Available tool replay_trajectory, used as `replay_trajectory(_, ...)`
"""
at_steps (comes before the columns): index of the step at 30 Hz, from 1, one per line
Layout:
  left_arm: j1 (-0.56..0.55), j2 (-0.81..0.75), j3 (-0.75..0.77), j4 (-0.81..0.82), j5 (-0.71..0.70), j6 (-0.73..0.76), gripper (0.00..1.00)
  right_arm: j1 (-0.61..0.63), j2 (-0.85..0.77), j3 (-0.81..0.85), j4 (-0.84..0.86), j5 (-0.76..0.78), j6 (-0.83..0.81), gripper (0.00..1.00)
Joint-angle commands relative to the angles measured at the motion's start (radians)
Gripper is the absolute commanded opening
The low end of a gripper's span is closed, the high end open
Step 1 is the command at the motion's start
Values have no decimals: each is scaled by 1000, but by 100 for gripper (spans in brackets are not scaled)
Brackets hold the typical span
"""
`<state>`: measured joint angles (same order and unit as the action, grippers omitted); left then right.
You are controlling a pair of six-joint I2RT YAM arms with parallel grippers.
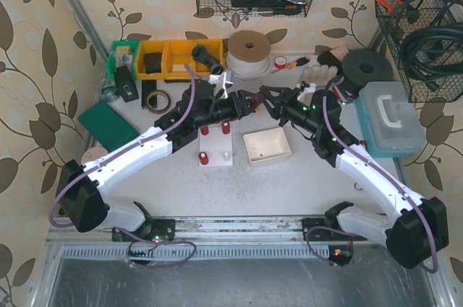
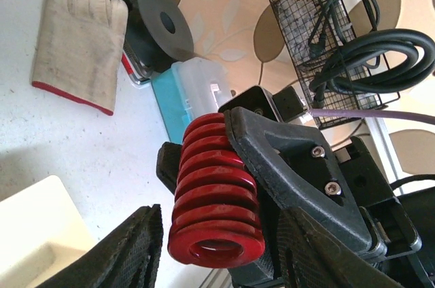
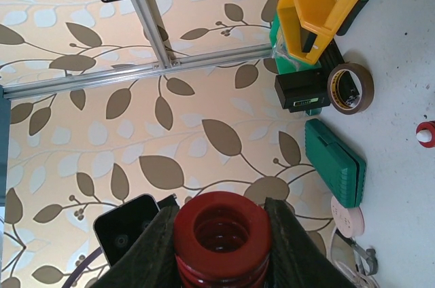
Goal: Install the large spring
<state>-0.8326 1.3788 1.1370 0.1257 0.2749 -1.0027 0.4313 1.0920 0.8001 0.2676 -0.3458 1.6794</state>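
- The white table [image 1: 289, 191] carries a white block with red pegs [image 1: 215, 150], just nearer than where both arms meet.
- Right gripper [image 3: 221, 244]: its wrist view shows it pinching the large red coil spring [image 3: 221, 230], aloft.
- Left gripper [image 2: 221, 244]: its own view shows the fingers spread, straddling that spring with slim gaps.

Centre, above table: left gripper [image 2: 223, 237] and right gripper [image 3: 221, 230] meet nose to nose, and the large spring [image 2: 214, 186] fills the space between their fingers.
Beneath them: white block [image 1: 217, 151] with upright red pegs [image 1: 205, 131], open white tray [image 1: 268, 146] just beside.
Near side: bare table [image 1: 239, 187] between the arms.
Far side: yellow bins [image 1: 170, 57], tape roll [image 1: 155, 99], white spool [image 1: 249, 52] and glove [image 1: 318, 74] crowd the back.
Right: plastic case [image 1: 391, 119] near the right arm.
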Motion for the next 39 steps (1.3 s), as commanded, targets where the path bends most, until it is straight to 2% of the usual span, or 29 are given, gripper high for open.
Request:
replay_trajectory(1,-3,-3,43,41,12,3,52,10,-11,-1,54,11,26,0)
replay_trajectory(5,2,-3,43,40,10,1,50,16,-15,-4,54,20,28,0)
replay_trajectory(9,5,-1,46,37,16,-1,42,18,-15,-6,52,21,27,0)
replay_trajectory(12,7,-2,47,26,15,-2,32,20,-19,-11,51,26,25,0)
replay_trajectory(17,13,-15,43,-9,3,-1,3,20,-30,-19,36,33,15,0)
replay_trajectory(18,15,-18,44,-18,1,1,0,20,-32,-17,30,33,9,0)
replay_trajectory(21,18,-24,55,-63,-1,16,0,20,-47,2,-16,30,-49,0)
replay_trajectory(22,18,-25,69,-92,-1,27,0,19,-53,12,-41,23,-84,2)
replay_trajectory(24,18,-28,100,-163,0,58,0,17,-66,28,-101,9,-156,36)
replay_trajectory(26,18,-34,131,-241,4,95,0,17,-83,33,-158,-3,-227,57)
replay_trajectory(28,18,-39,153,-332,5,137,0,15,-103,29,-209,-9,-302,71)
replay_trajectory(32,18,-45,182,-474,17,196,0,6,-137,35,-357,-20,-477,80)
replay_trajectory(36,19,-65,192,-602,-10,257,0,5,-130,102,-552,15,-719,81)
replay_trajectory(39,18,-76,207,-697,-31,299,0,13,-107,144,-669,99,-907,81)
